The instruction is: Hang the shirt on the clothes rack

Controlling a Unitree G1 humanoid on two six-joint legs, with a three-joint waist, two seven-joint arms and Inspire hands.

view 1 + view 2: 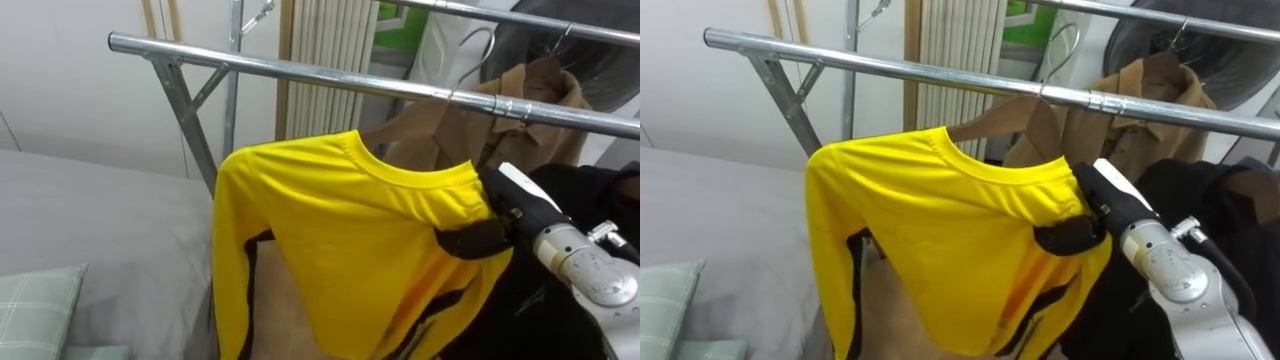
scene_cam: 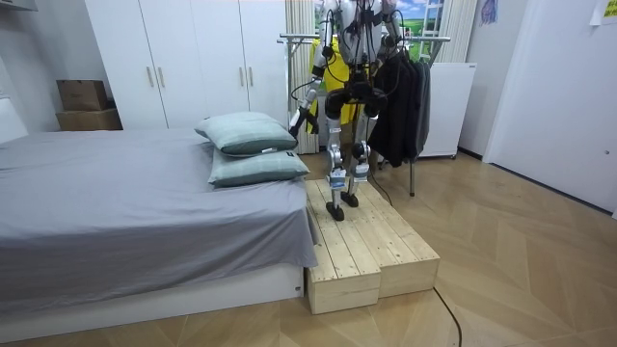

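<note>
Yellow shirt [image 1: 340, 240]: it is in the middle of the left eye view, just under the metal rail [image 1: 300, 72], with the collar at the top. One sleeve, with a dark stripe, falls down at the lower left of the frame.
Hanger: a brown piece shows behind the collar and a wire hook rises beside the rail. I cannot tell whether the hook rests on the rail.
Right hand [image 1: 520, 205]: it comes in from the lower right of the frame and is at the shirt's shoulder on the right side.
Fingers [image 1: 470, 242]: they are dark and curled, and they pinch the yellow cloth at that shoulder.
Left hand [image 2: 297, 122]: in the room view it is low at the robot's side, on the room view's left, near the pillows. It is open.
Brown shirt [image 1: 530, 115]: it hangs on its own hanger in the upper right of the frame, behind the yellow shirt.
Dark clothes [image 1: 590, 190]: they are at the right edge, beside the right hand.
Bed [image 1: 90, 220]: grey, at the left of the frame, with a checked pillow [image 1: 35, 310] in the lower left corner.
Robot: it stands upright on a wooden platform [image 2: 371, 246] at the foot of the bed, facing the clothes rack.
</note>
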